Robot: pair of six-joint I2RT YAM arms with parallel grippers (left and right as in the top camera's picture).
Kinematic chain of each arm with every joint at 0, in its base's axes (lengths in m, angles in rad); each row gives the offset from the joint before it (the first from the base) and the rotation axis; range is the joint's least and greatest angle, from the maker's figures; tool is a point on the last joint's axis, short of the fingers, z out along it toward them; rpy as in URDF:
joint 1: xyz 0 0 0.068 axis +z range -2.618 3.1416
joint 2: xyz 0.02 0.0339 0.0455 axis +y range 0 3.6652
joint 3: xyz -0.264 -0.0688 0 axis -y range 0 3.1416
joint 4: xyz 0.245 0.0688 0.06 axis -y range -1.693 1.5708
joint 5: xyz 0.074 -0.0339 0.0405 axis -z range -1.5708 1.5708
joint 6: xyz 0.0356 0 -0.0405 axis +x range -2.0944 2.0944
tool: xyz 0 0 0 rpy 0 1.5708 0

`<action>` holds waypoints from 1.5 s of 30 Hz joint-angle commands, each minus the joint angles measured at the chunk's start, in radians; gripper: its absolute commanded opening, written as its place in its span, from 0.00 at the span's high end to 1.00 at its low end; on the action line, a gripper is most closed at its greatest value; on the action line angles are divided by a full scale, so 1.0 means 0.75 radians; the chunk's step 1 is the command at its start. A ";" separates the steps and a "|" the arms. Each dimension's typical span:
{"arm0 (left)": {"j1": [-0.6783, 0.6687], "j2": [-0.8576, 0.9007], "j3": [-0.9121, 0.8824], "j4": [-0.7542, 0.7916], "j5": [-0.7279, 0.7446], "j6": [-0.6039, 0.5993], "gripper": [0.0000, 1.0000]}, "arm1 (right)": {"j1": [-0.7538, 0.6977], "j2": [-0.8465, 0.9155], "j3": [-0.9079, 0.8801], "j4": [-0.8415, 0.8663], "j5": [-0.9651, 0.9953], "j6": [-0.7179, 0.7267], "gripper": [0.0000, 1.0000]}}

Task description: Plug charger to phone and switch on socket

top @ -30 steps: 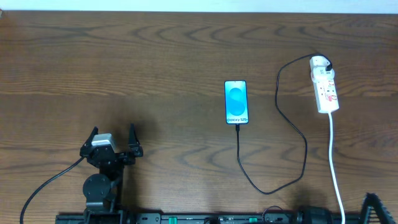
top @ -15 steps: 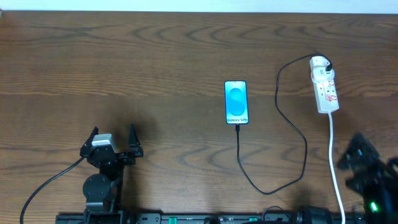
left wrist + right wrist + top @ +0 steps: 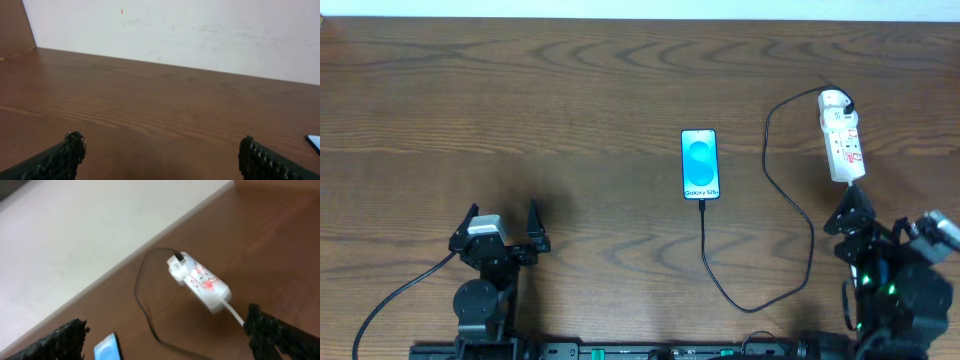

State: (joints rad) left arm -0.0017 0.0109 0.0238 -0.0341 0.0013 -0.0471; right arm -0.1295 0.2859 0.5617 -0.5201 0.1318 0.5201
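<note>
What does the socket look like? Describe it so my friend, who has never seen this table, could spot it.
On the brown wooden table, look to the right of the blue-screened phone. The socket lies there, a narrow white strip with small red marks. Unlike the thin black charger looping beside it and plugged into its far end, it is a solid white bar.

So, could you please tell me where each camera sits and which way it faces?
Overhead: above the table, looking straight down on phone, cable, socket; left arm and right arm show.
Left wrist: low on the left gripper, facing across the table to the wall; both fingertips show.
Right wrist: raised on the right gripper, tilted down at the socket; both fingertips show.
Shared: overhead and right wrist show socket, cable and phone.
</note>
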 commanded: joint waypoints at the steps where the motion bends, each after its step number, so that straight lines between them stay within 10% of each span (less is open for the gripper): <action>1: -0.001 -0.009 -0.026 -0.048 -0.016 0.023 0.00 | -0.012 -0.149 -0.142 0.152 0.015 0.008 0.01; 18: -0.001 -0.009 -0.026 -0.048 -0.016 0.023 0.00 | -0.012 -0.374 -0.715 0.801 -0.048 -0.041 0.01; 45: -0.001 -0.009 -0.026 -0.048 -0.016 0.023 0.00 | -0.010 -0.374 -0.742 0.598 -0.204 -0.336 0.01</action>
State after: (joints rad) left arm -0.0017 0.0109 0.0242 -0.0345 0.0017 -0.0467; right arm -0.1295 0.0120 0.0071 -0.0692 -0.0086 0.2943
